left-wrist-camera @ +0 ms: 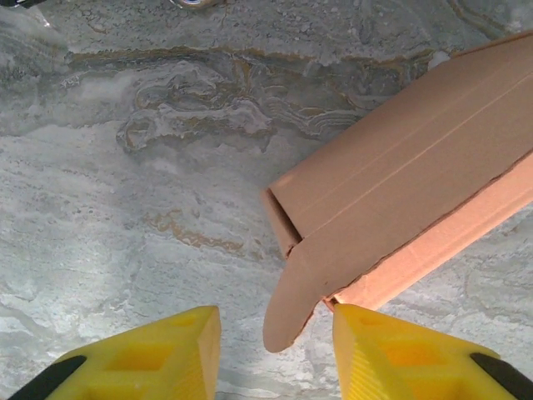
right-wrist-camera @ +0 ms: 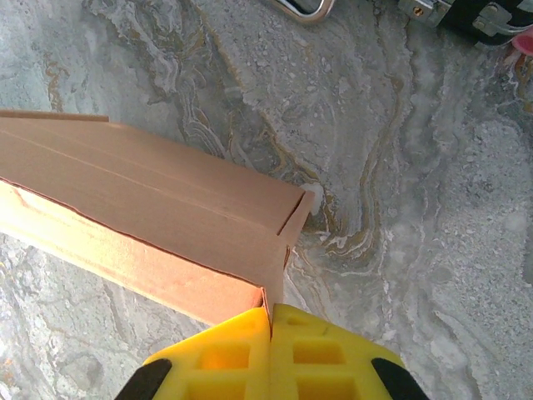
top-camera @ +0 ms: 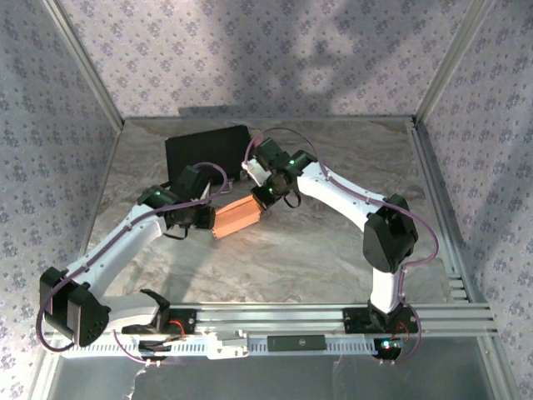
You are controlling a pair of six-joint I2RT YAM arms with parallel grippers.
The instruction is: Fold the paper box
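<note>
Overhead, the tan paper box (top-camera: 237,217) lies at frame centre below a black case (top-camera: 206,150); from the left wrist, the left gripper (left-wrist-camera: 276,321) gapes around its loose rounded end flap (left-wrist-camera: 291,292); from the right wrist, the right gripper (right-wrist-camera: 270,315) is clenched against its corner.

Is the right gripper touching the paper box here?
Touching. The right wrist view shows an end corner of the paper box running straight into the seam of the shut right gripper, with no gap.
</note>
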